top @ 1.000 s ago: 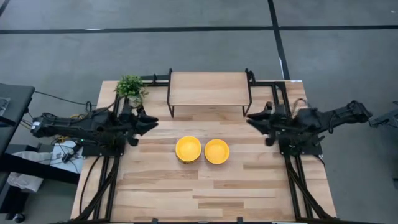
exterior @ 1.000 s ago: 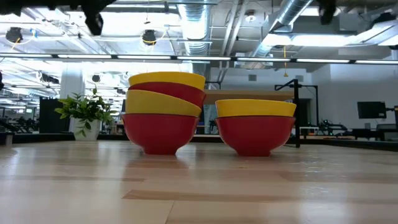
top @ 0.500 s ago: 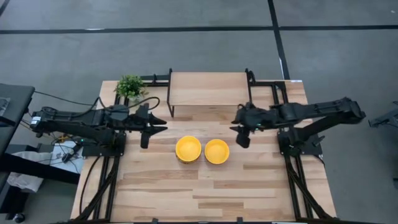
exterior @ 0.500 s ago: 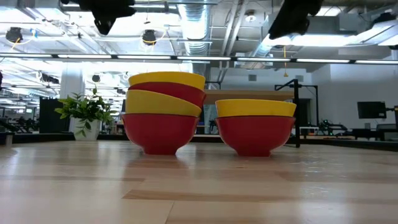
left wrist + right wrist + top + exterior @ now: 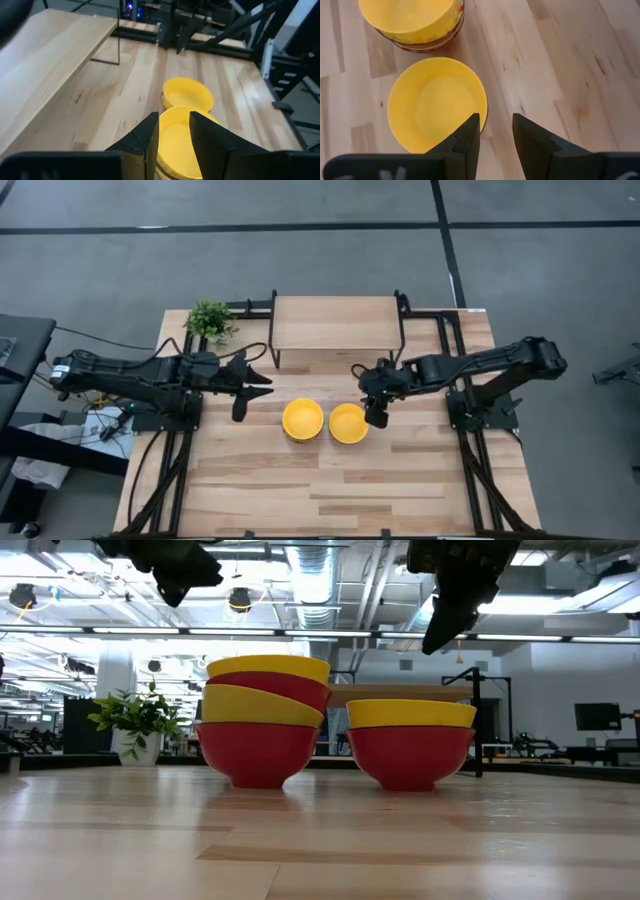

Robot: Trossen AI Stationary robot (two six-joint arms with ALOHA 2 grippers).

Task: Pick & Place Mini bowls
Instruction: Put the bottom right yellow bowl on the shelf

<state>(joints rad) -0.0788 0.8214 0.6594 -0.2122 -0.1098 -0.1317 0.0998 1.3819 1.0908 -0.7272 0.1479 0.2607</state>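
Observation:
Some mini bowls are red and others yellow. A stack of four (image 5: 302, 420) stands at mid-table, its upper bowls (image 5: 268, 678) tilted inside the lowest one. A stack of two, yellow in red, rests just to the right. My left gripper (image 5: 258, 383) hovers open to the left of the stack of four, pointing at it (image 5: 173, 125). My right gripper (image 5: 375, 408) hangs open above the right rim (image 5: 496, 125) of the stack of two, slanting down. One of its fingers is over the rim and the other over bare table. Neither gripper touches anything.
A wooden shelf on black legs (image 5: 335, 322) stands at the table's far middle. A small green plant (image 5: 210, 320) sits at the far left corner. Bare wooden tabletop (image 5: 330, 490) stretches from the bowls to the near edge.
My right gripper has swung from the table's right side toward the middle, sunk a good way and tipped downward, ending over the stack of two. My left gripper has edged toward the stack of four and tipped slightly down. The bowls have not moved.

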